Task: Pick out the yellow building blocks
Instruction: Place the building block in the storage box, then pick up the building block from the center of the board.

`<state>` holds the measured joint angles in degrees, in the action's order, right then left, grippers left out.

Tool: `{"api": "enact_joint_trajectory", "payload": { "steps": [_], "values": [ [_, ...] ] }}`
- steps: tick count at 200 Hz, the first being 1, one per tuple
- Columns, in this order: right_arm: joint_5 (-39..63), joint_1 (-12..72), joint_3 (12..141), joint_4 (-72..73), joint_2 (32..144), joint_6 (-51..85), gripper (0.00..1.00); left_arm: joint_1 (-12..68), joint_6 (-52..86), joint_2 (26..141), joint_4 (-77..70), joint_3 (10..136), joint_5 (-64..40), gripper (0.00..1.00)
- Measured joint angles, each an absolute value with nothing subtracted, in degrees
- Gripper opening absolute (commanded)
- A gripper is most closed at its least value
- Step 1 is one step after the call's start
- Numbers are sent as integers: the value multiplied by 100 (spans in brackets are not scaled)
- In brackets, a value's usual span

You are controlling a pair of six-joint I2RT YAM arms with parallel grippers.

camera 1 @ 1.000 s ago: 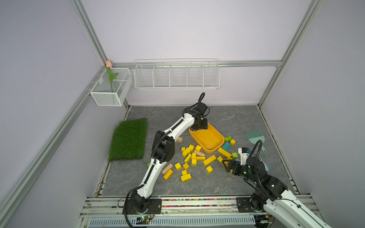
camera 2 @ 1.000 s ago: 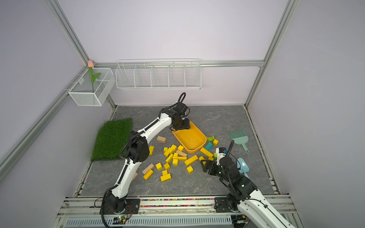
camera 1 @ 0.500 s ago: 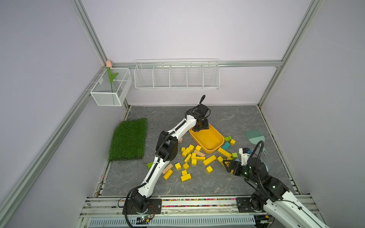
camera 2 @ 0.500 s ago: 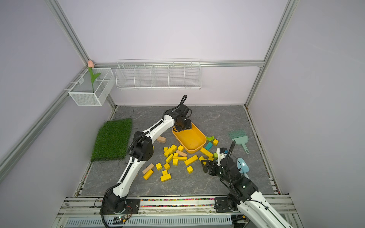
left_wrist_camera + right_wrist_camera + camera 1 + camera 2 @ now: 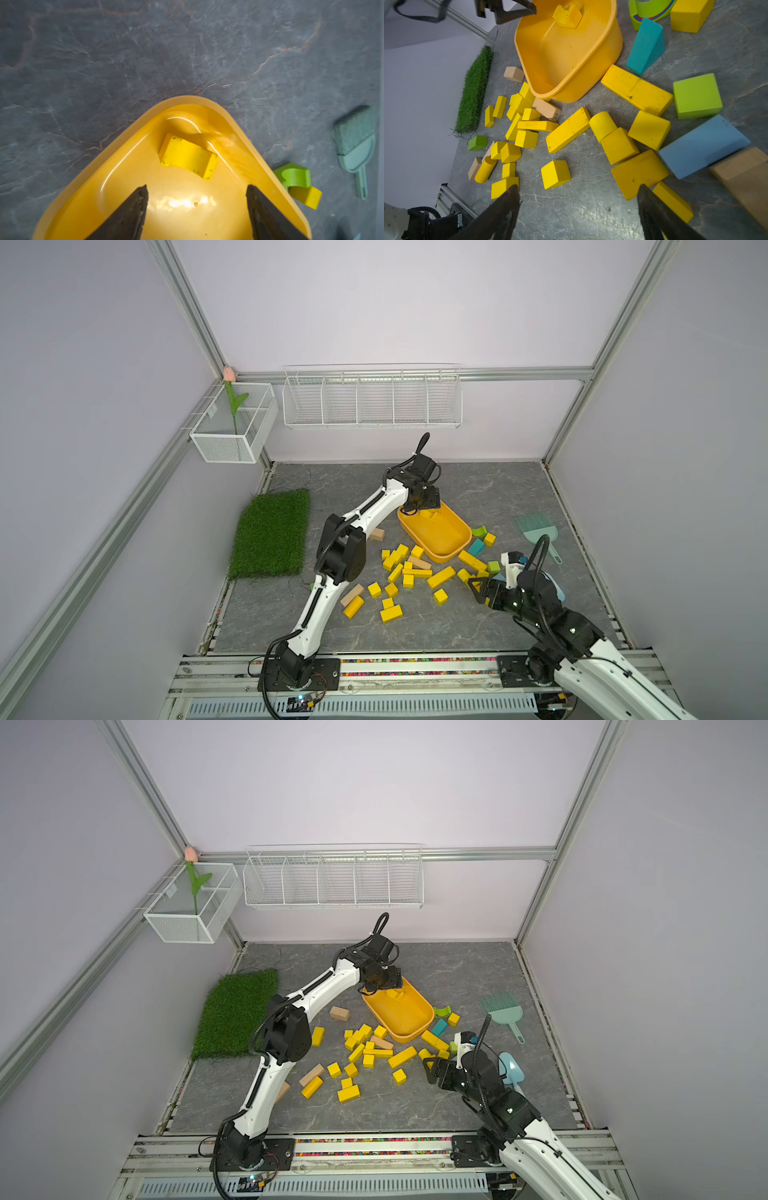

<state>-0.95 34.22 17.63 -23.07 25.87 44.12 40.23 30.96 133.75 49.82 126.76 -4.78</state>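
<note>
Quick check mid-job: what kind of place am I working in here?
Probably a lab robot cell, not a home: plain walls on aluminium framing, robot arms bolted to a front rail, and staged props like the fake grass mat and wire rack.

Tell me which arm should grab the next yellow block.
Probably right: the right gripper hangs open over loose yellow blocks; the left gripper is open over the tub, farther from them.

Robot lab cell, aluminium frame (image 5: pixel 519 374), plain walls (image 5: pixel 374 302)
</note>
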Motion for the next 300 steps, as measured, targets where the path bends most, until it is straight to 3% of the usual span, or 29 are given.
{"api": "enact_joint_trajectory", "payload": {
  "steps": [29,76,153,169,186,202,211,261,300],
  "values": [
    [-95,3420,1763,-2305,2609,4414,89,4021,2834,11789,4523,11303,-454,76],
    [-82,3420,1767,-2279,2886,4414,89,4018,2661,9039,3336,8042,-322,78],
    [-539,3422,2176,-2731,3800,4786,97,4012,2458,6534,2003,4388,-113,82],
    [-733,3422,2309,-3055,3800,4936,100,4007,2477,6241,1776,4036,-113,84],
    [-952,3422,2528,-3522,3800,5122,93,3983,2488,6014,1514,3817,-110,83],
    [-1116,3422,2724,-3933,3800,5277,72,3951,2499,5959,1317,3763,-119,82],
    [-1168,3422,2786,-4101,3793,5321,67,3938,2502,6001,1208,3763,-137,82],
    [-1208,3422,2687,-4434,3830,5618,67,3931,2523,6340,1035,3765,-196,81],
    [-1221,3415,2617,-4412,4112,5723,67,3922,2593,5883,969,3642,-158,82]
  ]
}}
